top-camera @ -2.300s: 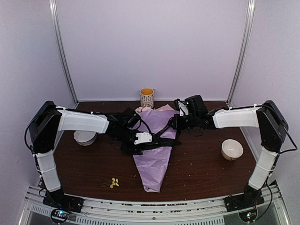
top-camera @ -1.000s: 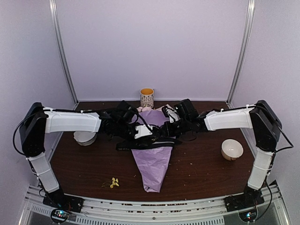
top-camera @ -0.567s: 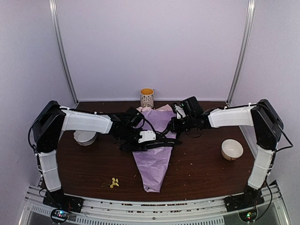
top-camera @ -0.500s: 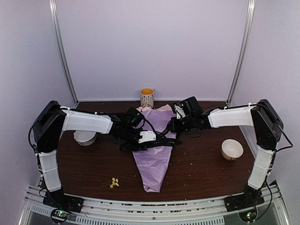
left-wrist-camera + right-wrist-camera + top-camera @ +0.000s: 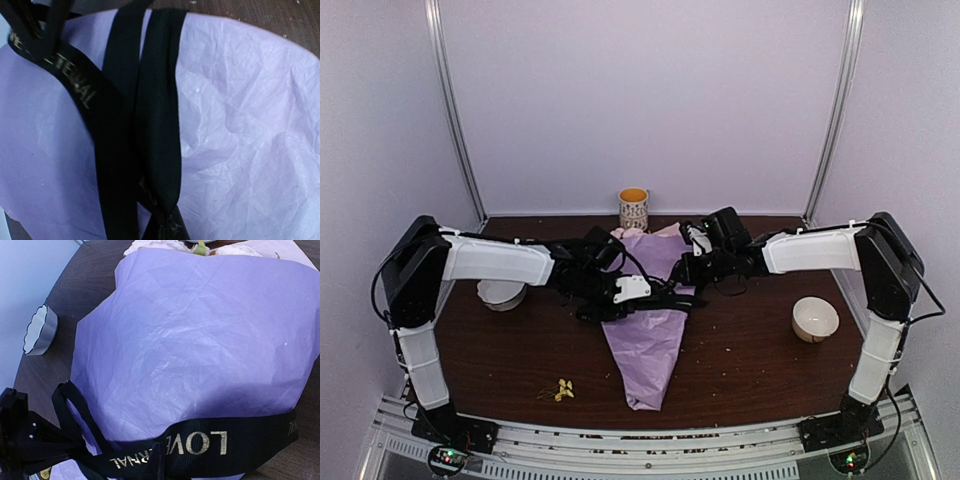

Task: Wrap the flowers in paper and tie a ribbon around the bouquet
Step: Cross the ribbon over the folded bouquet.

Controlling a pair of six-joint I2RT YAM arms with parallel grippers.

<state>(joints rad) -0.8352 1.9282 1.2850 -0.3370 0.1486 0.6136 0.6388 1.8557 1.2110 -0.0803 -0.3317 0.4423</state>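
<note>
Re-grip noted: the left tool point(image 5: 642, 294), slackened a moment ago, is now being clamped tight again on the ribbon point(image 5: 658, 300). In the left wrist view two black strands are being drawn together into a pinch at the bottom edge, just over the paper point(image 5: 240, 130). The left arm is being brought back in from the wider reach of a second ago.

The right tool point(image 5: 686, 270) is being kept fully closed at the right edge of the bouquet point(image 5: 648, 335). It is judged to be holding the ribbon's other end, and its closed fingertips are being shown dark against the ribbon in its own view. The lettered band is being seen there, lying across the paper below the flowers point(image 5: 170, 245).

The bouquet is being left lying mid-tabletop point(image 5: 740, 360), wide end toward the mug point(image 5: 633, 209), tip toward the arm bases, with the ribbon already being carried around the cone.

Judgement: the strands are being readied for pulling against each other. Wrapping is done, the tie is being tightened, and no knot is being confirmed yet. A few yellow blossoms point(image 5: 561, 389) are being left loose near the front edge
</note>
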